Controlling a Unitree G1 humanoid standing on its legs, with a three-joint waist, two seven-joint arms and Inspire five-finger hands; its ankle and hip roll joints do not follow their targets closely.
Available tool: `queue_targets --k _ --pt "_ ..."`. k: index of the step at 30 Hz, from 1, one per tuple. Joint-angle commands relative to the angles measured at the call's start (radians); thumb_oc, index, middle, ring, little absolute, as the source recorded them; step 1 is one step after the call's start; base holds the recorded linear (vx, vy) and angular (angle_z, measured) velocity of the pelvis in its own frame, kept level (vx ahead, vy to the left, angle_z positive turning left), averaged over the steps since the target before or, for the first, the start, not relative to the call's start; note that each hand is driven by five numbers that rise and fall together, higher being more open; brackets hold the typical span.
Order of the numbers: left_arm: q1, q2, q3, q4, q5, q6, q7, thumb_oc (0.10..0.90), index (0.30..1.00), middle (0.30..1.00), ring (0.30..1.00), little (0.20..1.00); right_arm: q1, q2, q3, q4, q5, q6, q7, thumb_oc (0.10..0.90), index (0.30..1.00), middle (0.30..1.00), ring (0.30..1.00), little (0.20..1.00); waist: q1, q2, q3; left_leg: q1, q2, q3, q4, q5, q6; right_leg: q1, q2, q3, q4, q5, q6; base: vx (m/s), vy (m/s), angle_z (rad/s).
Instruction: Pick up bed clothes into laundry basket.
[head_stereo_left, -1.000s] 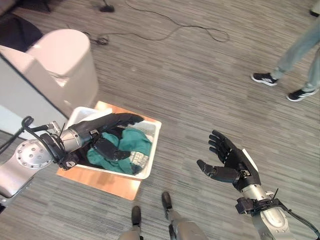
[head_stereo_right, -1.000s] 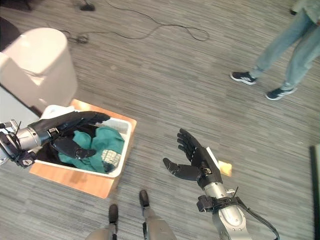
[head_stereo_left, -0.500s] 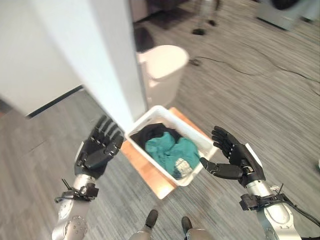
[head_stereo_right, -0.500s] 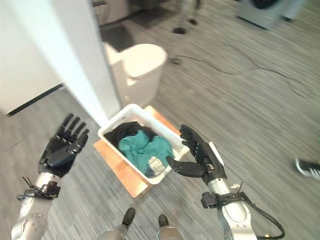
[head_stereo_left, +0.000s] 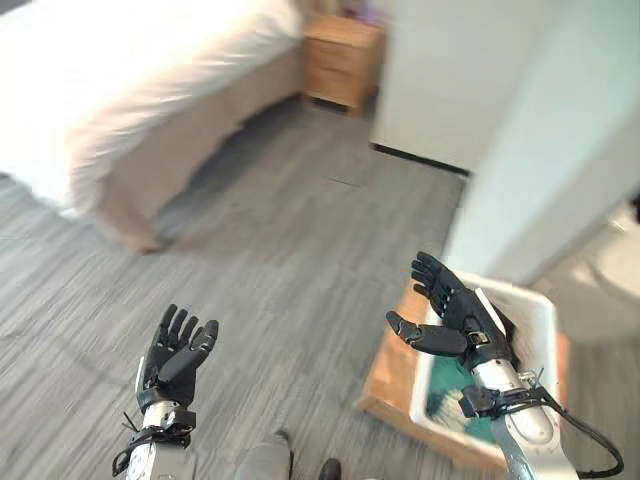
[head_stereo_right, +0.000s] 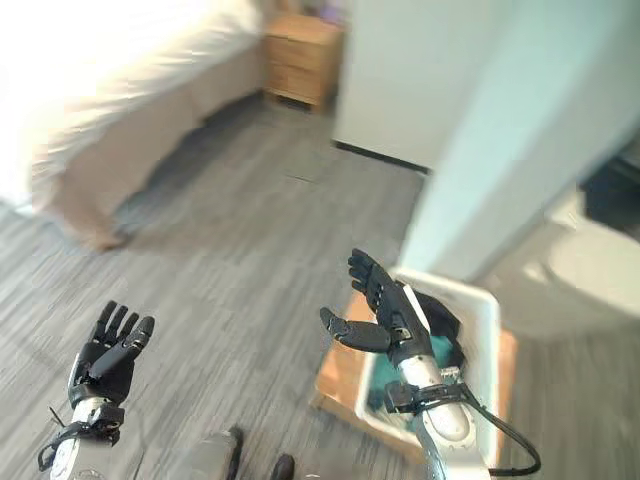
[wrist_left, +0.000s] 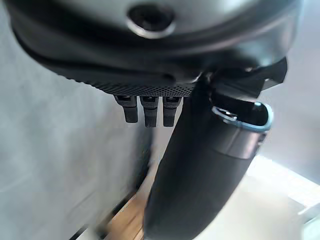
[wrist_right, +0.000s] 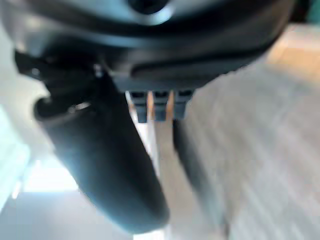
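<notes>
1. Left robot hand (head_stereo_left: 178, 352): dark, fingers straight and spread wide, empty; lower left of the head views, above grey wood-grain plank floor (head_stereo_left: 290, 250).
2. Right robot hand (head_stereo_left: 452, 315): dark, fingers loosely extended, thumb apart, holding nothing; lower right of centre, in front of the basket.
3. White rectangular plastic laundry basket (head_stereo_left: 530, 310): lower right of the frame, standing on a flat light-wood board (head_stereo_left: 388, 372) beside a pale wall corner (head_stereo_left: 540, 140). Holds a teal cloth garment (head_stereo_left: 447, 398) and a dark garment (head_stereo_right: 440, 312), partly hidden by the right arm.
4. Bed with white cover and beige skirt (head_stereo_left: 150, 90): upper left of the frame, well apart from both hands. A small wooden nightstand (head_stereo_left: 343, 58) stands just beside it. The bright cover washes out; whether loose clothes lie on it cannot be told, probably further along.
5. Step in hand, as judged: return to the bed for another piece.
6. Handling advice: close in on the bed edge before reaching; keep both hands wide until over cloth; gather a fold, not a flat patch; lift clear of the skirt.
</notes>
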Motion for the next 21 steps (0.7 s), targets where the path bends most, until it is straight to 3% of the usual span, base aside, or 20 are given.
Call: queue_targets --k 1,2,3,5,6,7,8,9,10,12,14,16,21 --pt "-0.031 0.058 -0.012 -0.153 0.070 -0.078 -0.008 0.800 0.900 0.900 0.900 0.900 -0.029 0.014 -0.033 0.022 0.057 -0.083 -0.008 0.800 0.900 0.900 0.900 0.900 0.017 0.038 -0.068 0.123 0.036 0.130 -0.302 0.000 0.055 -0.016 -0.173 -0.087 0.034 -0.008 0.207 -0.03 0.219 3.72" --pt "-0.029 0.056 -0.013 -0.155 0.072 -0.077 -0.007 0.800 0.900 0.900 0.900 0.900 -0.029 0.012 -0.033 0.024 0.057 -0.085 -0.008 0.800 0.900 0.900 0.900 0.900 0.011 0.039 -0.069 0.126 0.032 0.124 -0.311 0.005 0.057 -0.014 -0.177 -0.094 0.037 -0.009 0.210 -0.02 0.195 3.50" --pt "-0.014 0.060 -0.011 -0.159 0.096 -0.078 -0.007 0.800 0.900 0.900 0.900 0.900 -0.032 0.015 -0.024 0.041 0.051 -0.076 -0.002 0.800 0.900 0.900 0.900 0.900 0.030 0.052 -0.068 0.127 0.010 0.091 -0.329 -0.001 0.063 -0.018 -0.192 -0.116 0.068 -0.013 0.209 -0.01 0.232 2.76" --pt "0.016 0.082 -0.016 -0.160 0.158 -0.064 0.010 0.800 0.900 0.900 0.900 0.900 -0.048 0.022 -0.006 0.072 0.043 -0.060 0.013 0.800 0.900 0.900 0.900 0.900 0.055 0.067 -0.055 0.130 -0.060 -0.027 -0.330 -0.015 0.108 -0.047 -0.278 -0.116 0.258 -0.004 0.224 -0.02 0.382 1.54" --pt "0.032 0.113 -0.016 -0.142 0.229 -0.060 0.035 0.800 0.900 0.900 0.900 0.900 -0.050 0.041 -0.007 0.084 0.053 -0.052 0.017 0.800 0.900 0.900 0.900 0.900 0.035 0.073 -0.021 0.131 -0.120 -0.105 -0.295 -0.012 0.149 -0.097 -0.321 0.006 0.383 0.128 0.237 -0.06 0.300 1.78" --pt "0.031 0.113 -0.015 -0.142 0.231 -0.060 0.036 0.800 0.900 0.900 0.900 0.900 -0.052 0.041 -0.006 0.085 0.053 -0.053 0.017 0.800 0.900 0.900 0.900 0.900 0.033 0.069 -0.021 0.127 -0.127 -0.105 -0.291 -0.012 0.153 -0.103 -0.330 0.009 0.391 0.127 0.242 -0.16 0.206 2.18" --pt "0.029 0.133 -0.020 -0.131 0.260 -0.055 0.059 0.800 0.900 0.900 0.900 0.900 -0.058 0.043 -0.004 0.099 0.054 -0.054 0.011 0.800 0.900 0.900 0.900 0.900 0.020 0.076 -0.005 0.118 -0.143 -0.149 -0.274 -0.008 0.163 -0.140 -0.301 0.123 0.420 0.171 0.249 -0.11 0.032 2.08" --pt "0.023 0.136 -0.037 -0.110 0.289 -0.042 0.094 0.800 0.900 0.900 0.900 0.900 -0.063 0.056 0.008 0.146 0.069 -0.048 -0.002 0.800 0.900 0.900 0.900 0.900 0.010 0.084 -0.007 0.119 -0.161 -0.229 -0.279 0.002 0.166 -0.153 -0.207 0.278 0.394 0.120 0.247 -0.12 0.020 1.62" --pt "0.022 0.136 -0.037 -0.110 0.290 -0.042 0.094 0.800 0.900 0.900 0.900 0.900 -0.065 0.055 0.007 0.147 0.070 -0.049 -0.002 0.800 0.900 0.900 0.900 0.900 0.010 0.085 -0.009 0.115 -0.160 -0.230 -0.282 0.007 0.165 -0.155 -0.206 0.276 0.389 0.126 0.246 -0.01 -0.017 1.54" --pt "0.028 0.114 -0.038 -0.093 0.294 -0.041 0.115 0.800 0.900 0.900 0.900 0.900 -0.053 0.065 0.015 0.213 0.096 -0.038 -0.006 0.800 0.900 0.900 0.900 0.900 0.000 0.094 -0.025 0.130 -0.166 -0.305 -0.315 0.026 0.159 -0.167 -0.134 0.366 0.297 0.058 0.240 0.08 -0.042 1.46" --pt "0.031 0.109 -0.047 -0.083 0.329 -0.038 0.147 0.800 0.900 0.900 0.900 0.900 -0.048 0.066 0.026 0.276 0.129 -0.021 -0.026 0.800 0.900 0.900 0.900 0.900 0.011 0.072 -0.035 0.134 -0.193 -0.360 -0.313 0.030 0.154 -0.131 -0.102 0.402 0.124 0.045 0.253 0.10 -0.119 0.93" --pt "0.036 0.076 -0.045 -0.045 0.319 -0.042 0.170 0.800 0.900 0.900 0.900 0.900 -0.052 0.074 0.051 0.291 0.148 -0.011 -0.017 0.800 0.900 0.900 0.900 0.900 0.028 0.049 -0.053 0.144 -0.184 -0.332 -0.338 0.029 0.148 -0.083 -0.120 0.367 0.054 0.063 0.255 0.06 -0.131 0.69" --pt "0.054 0.018 -0.076 -0.035 0.223 -0.030 0.155 0.800 0.900 0.900 0.900 0.900 -0.026 0.072 0.041 0.285 0.171 0.001 -0.013 0.800 0.900 0.900 0.900 0.900 0.049 0.028 -0.086 0.155 -0.155 -0.304 -0.366 0.038 0.139 -0.014 -0.106 0.373 -0.057 0.085 0.250 0.03 -0.100 -0.23"
